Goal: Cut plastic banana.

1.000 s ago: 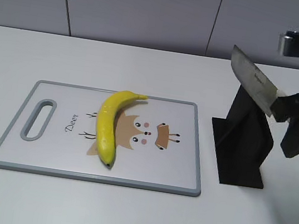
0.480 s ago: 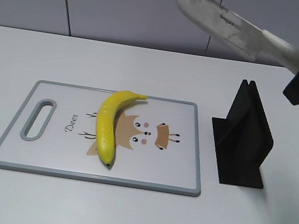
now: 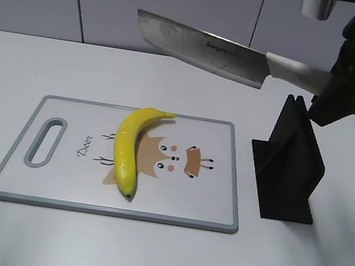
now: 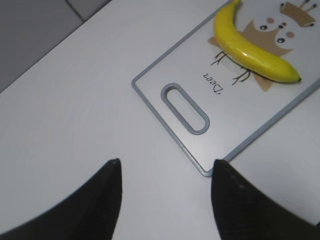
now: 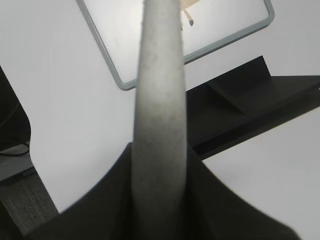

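Note:
The plastic banana (image 3: 130, 147) is bright yellow and curved. It lies whole on the grey-rimmed cutting board (image 3: 213, 205) and also shows in the left wrist view (image 4: 250, 47). My right gripper (image 3: 328, 88) is shut on the pale handle of a steel cleaver (image 3: 200, 47). It holds the cleaver high, level, blade reaching left above the board's far edge. In the right wrist view the handle (image 5: 160, 100) runs up between the jaws (image 5: 160, 165). My left gripper (image 4: 165, 172) is open and empty over the table, beside the board's handle end (image 4: 187, 110).
A black knife stand (image 3: 289, 166) stands on the table right of the board and shows in the right wrist view (image 5: 240, 110). The white table (image 3: 147, 249) meets a grey panelled wall behind.
The right gripper has swung the cleaver up and left, and levelled it above the board. The banana and board have not moved.

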You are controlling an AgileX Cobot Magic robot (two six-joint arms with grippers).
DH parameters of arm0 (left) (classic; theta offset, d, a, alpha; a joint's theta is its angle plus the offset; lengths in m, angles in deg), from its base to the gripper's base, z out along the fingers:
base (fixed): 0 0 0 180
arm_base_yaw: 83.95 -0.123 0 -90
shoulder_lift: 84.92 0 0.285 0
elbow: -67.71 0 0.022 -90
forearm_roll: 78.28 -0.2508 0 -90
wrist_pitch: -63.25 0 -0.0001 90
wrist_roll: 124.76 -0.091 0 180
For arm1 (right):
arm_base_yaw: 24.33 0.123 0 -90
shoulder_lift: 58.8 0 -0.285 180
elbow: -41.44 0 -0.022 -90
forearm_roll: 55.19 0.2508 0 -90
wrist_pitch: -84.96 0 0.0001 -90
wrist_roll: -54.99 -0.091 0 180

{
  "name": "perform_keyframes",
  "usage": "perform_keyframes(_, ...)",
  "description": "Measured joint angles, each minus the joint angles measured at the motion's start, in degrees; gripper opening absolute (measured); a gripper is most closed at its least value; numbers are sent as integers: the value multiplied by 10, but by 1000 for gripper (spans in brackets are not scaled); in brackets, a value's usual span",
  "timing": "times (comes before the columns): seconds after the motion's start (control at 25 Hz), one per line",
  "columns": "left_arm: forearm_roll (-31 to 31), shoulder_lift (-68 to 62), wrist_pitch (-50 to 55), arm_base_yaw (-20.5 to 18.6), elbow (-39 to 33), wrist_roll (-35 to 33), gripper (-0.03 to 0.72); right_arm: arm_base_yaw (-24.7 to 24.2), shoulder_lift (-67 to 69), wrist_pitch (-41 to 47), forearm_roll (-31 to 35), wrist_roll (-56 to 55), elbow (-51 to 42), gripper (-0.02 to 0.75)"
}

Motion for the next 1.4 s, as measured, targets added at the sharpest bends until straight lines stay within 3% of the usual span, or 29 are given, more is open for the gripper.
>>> perform_keyframes(0.24, 46, -179, 78, 28, 127, -133, 539, 13, 53, 1, 5, 51, 38, 179)
perform_keyframes(0.52, 49, -322, 91, 106, 244, -171, 501, 56, 131, 0, 7, 118, 103, 179)
perform_keyframes(0.8, 13, -397, 72, 188, 262, -189, 499, 77, 165, 0, 14, 158, 138, 179)
perform_keyframes(1.0, 8, -425, 46, 205, 262, -201, 479, 77, 166, 0, 16, 172, 139, 179)
perform_keyframes(1.2, 7, -450, 35, 205, 262, -201, 331, 77, 167, 0, 21, 181, 139, 179)
perform_keyframes(1.4, 3, -457, 24, 205, 262, -203, 26, 77, 168, -26, 24, 182, 139, 179)
